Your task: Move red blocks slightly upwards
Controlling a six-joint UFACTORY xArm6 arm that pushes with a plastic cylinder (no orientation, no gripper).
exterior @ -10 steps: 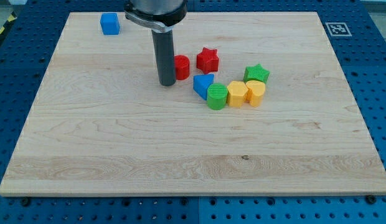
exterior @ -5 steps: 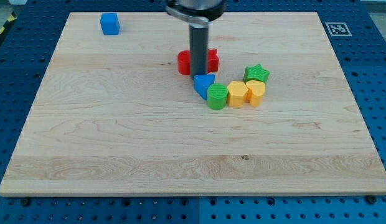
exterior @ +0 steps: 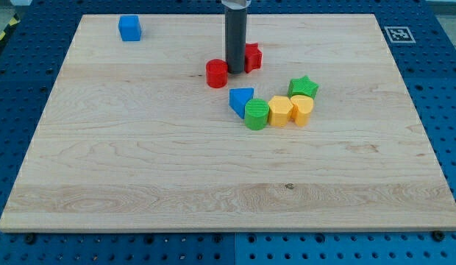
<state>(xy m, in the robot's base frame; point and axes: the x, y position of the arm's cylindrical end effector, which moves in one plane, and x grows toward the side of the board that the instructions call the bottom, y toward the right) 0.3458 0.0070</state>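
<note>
The rod carries no jaws and holds nothing; it can only push. The tip (exterior: 235,71) rests on the board (exterior: 140,177) in the gap between the two red blocks. The red cylinder (exterior: 217,73) sits just beside the tip at about nine o'clock, near enough that contact cannot be ruled out. The red star (exterior: 252,57) lies at roughly one to two o'clock of the tip, partly hidden behind the rod, so whether they touch cannot be told.

Further out, at five o'clock, a blue wedge-shaped block (exterior: 241,99) heads a close curved row: a green cylinder (exterior: 257,114), two yellow blocks (exterior: 280,111) (exterior: 301,108) and a green star (exterior: 303,87). A blue cube (exterior: 129,28) stands well apart at ten o'clock, near the board's far corner.

The likely trouble is the wedged position. A push toward twelve o'clock from here would probably slip between the reds, or catch only the star's edge and spin it sideways instead of carrying it up. The cylinder, being round, may roll off toward nine o'clock if struck off-centre. A retreat toward six o'clock risks clipping the blue wedge and disturbing the row.
</note>
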